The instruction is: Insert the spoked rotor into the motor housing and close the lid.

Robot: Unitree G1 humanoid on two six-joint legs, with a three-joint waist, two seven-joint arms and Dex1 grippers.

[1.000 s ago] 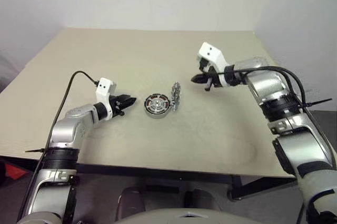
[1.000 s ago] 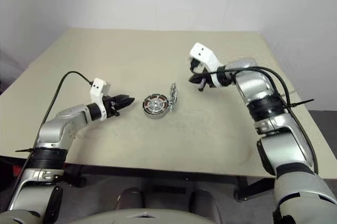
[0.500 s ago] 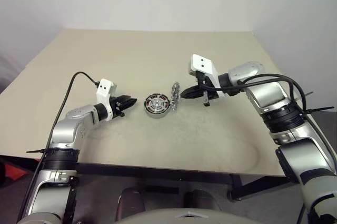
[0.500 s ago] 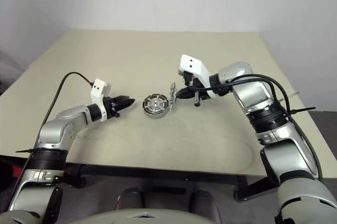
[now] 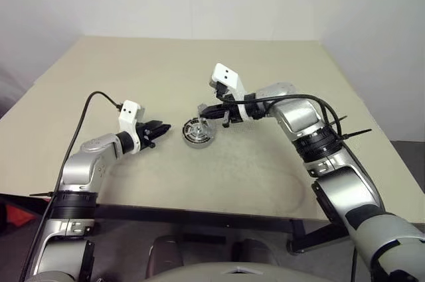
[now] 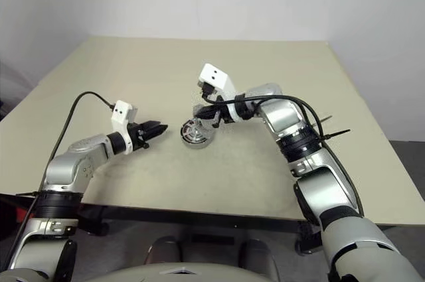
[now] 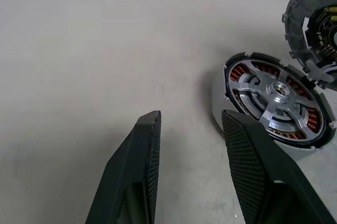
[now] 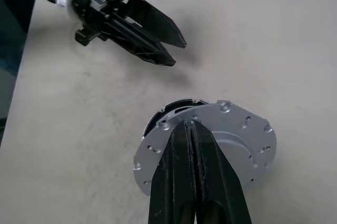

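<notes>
The table [image 5: 279, 182] is beige and carries all parts; its front edge lies nearest the robot. Left to right:

Left gripper [image 5: 161, 129]: fingers parted, nothing between them; it hovers low over the table, well in from the left edge and nearer the front edge than the back; it points at the housing and stands just beside it, apart from it; in the left wrist view the two fingers [image 7: 142, 153] rise with bare table between them, one fingertip overlapping the housing wall in the picture, contact not determinable.

Housing [image 5: 197, 131]: sits on the table near its middle, slightly toward the front edge; open side up; copper windings visible in a ring around the centre.

Rotor [image 7: 277, 99]: seated inside the housing; silver spokes and hub lie flat over the windings, black rim just inside the housing wall.

Lid [image 8: 210, 145]: tilted over the right side of the housing, partly covering it; the housing rim shows past the lid's edge; not seated flat.

Right gripper [image 5: 204, 111]: fingers pressed together, holding nothing; the tips lie over the lid's outer face; whether they press on it cannot be told.
</notes>
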